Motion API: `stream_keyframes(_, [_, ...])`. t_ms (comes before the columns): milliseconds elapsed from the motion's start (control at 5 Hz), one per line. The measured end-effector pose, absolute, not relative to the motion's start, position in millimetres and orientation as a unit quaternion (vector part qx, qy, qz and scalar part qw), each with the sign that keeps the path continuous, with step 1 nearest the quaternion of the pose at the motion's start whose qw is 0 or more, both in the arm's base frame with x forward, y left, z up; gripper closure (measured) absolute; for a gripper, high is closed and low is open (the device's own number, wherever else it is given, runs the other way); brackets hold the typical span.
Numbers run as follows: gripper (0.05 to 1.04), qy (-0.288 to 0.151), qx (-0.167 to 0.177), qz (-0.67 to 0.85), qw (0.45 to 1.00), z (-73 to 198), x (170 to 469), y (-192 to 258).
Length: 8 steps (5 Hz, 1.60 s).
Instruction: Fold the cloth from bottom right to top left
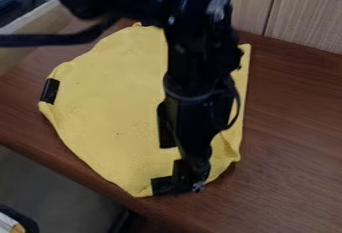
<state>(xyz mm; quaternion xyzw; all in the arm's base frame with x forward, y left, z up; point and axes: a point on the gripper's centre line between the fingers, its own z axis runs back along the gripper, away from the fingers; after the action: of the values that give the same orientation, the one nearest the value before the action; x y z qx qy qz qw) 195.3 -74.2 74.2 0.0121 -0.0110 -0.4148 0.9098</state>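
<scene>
The black gripper (189, 176) hangs low over the lower right part of the yellow cloth (117, 102), close to its bottom edge. Whether it holds any fabric cannot be made out. The cloth lies spread on the brown table, with a rounded, uneven outline and a slightly curled left edge. A black patch (50, 91) marks its left corner, and another dark piece shows beside the gripper at the bottom. The arm covers much of the cloth's right half, leaving a strip of its right side in view.
Brown tabletop (294, 142) surrounds the cloth, with its front edge running diagonally below. A wooden panel (304, 12) stands behind at the upper right. At the upper left is a pale ledge (33, 27) with dark items beyond it, and a dark cable crosses there.
</scene>
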Motion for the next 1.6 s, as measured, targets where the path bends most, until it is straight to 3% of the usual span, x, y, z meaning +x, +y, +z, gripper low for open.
stream_keyframes(200, [0.118, 0.012, 0.007, -0.428, 0.904, 50, 192, -74])
stream_keyframes(400, [0.249, 0.01, 0.022, -0.423, 0.906, 48, 198, -77])
stream_keyframes(800, [0.797, 0.008, 0.042, -0.43, 0.902, 48, 198, -88])
stream_keyframes(1000, [0.96, 0.006, 0.043, -0.428, 0.903, 49, 195, -90])
stream_keyframes(1400, [1.014, 0.01, 0.04, -0.424, 0.905, 65, 202, -88])
stream_keyframes(1600, [1.014, -0.028, 0.044, -0.391, 0.919, 99, 232, -77])
